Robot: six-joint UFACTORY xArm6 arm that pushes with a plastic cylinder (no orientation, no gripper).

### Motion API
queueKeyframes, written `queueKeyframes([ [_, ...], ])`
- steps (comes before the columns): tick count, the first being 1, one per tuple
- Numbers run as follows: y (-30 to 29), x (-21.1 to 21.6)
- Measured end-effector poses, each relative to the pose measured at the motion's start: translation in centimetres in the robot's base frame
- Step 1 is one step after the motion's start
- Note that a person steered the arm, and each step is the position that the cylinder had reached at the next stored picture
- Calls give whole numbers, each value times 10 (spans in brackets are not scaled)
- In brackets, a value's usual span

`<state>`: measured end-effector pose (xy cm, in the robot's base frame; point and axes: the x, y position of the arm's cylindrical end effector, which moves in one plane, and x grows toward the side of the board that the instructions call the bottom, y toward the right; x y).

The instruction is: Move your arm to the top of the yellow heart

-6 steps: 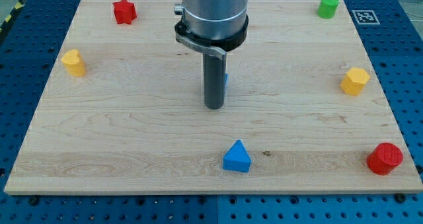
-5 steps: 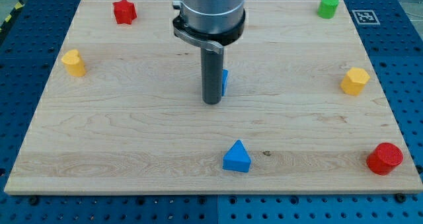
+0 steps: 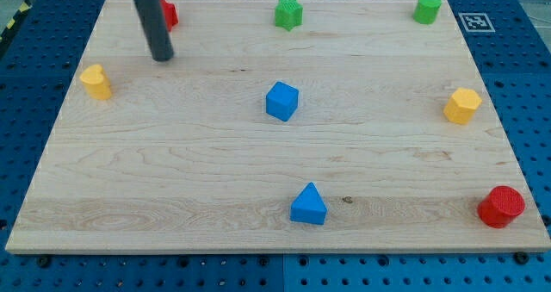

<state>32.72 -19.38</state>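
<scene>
My tip (image 3: 162,58), the lower end of a straight dark rod, is resting on the pale wooden table (image 3: 172,180) in the view's upper left, and since the rod carries no jaws there is nothing here that could be clenched, released or grasping. The small yellow heart-shaped block (image 3: 96,81) is sitting near the table's left edge, lying to the view's left of my tip and a little lower, close by but clearly apart from it. A red star-shaped block (image 3: 170,14) is standing just behind the rod toward the view's top, partly hidden by it. A green star-shaped block (image 3: 289,14) is lying along the top edge near the middle, and a green cylinder block (image 3: 426,8) is standing in the top right corner. A blue cube block (image 3: 281,101) is sitting near the centre of the table, well apart from my tip, and a blue triangular block (image 3: 308,205) is lying below it toward the view's bottom. A yellow hexagonal block (image 3: 462,105) is sitting near the right edge, and a red cylinder block (image 3: 501,207) is standing in the bottom right corner.
</scene>
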Motion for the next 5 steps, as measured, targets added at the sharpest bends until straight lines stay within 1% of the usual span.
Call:
queueKeyframes([
  [1, -22, 0],
  [2, -28, 0],
  [3, -55, -4],
  [4, -100, -7],
  [5, -111, -5],
])
